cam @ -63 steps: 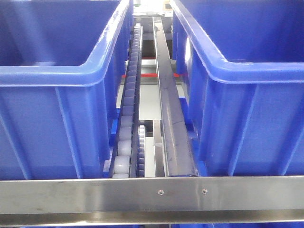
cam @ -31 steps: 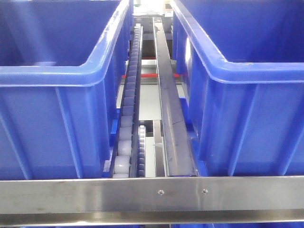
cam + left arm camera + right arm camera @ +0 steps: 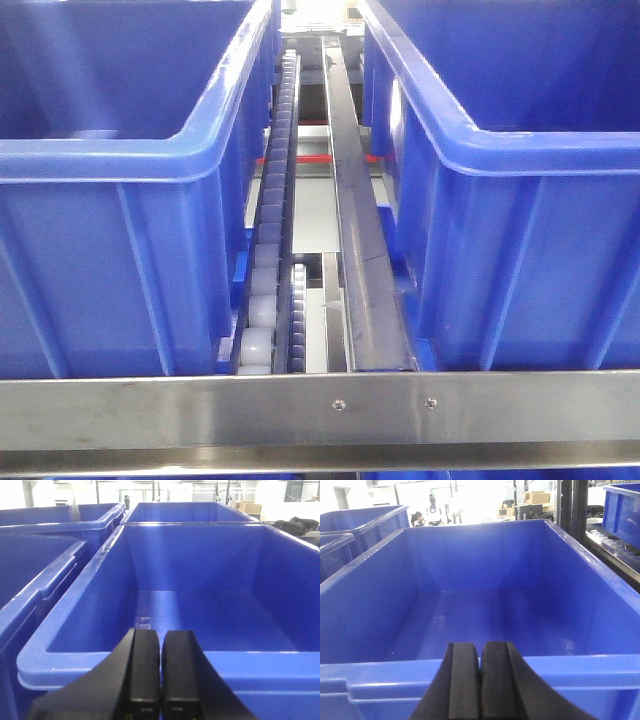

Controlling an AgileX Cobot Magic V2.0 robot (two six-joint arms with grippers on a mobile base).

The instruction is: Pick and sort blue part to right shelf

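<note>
No blue part shows in any view. My left gripper (image 3: 161, 635) is shut and empty, its black fingers pressed together just before the near rim of a large blue bin (image 3: 150, 662); the bin's floor holds only a small pale mark. My right gripper (image 3: 480, 647) is shut and empty, at the near rim of another large blue bin (image 3: 470, 672) whose inside looks bare. Neither gripper shows in the front view.
In the front view two blue bins (image 3: 130, 160) (image 3: 520, 150) flank a roller track (image 3: 270, 250) and a dark metal rail (image 3: 355, 250), behind a steel crossbar (image 3: 320, 405). More blue bins (image 3: 40, 570) stand left of the left gripper; a rack with rollers (image 3: 615, 545) stands right of the right gripper.
</note>
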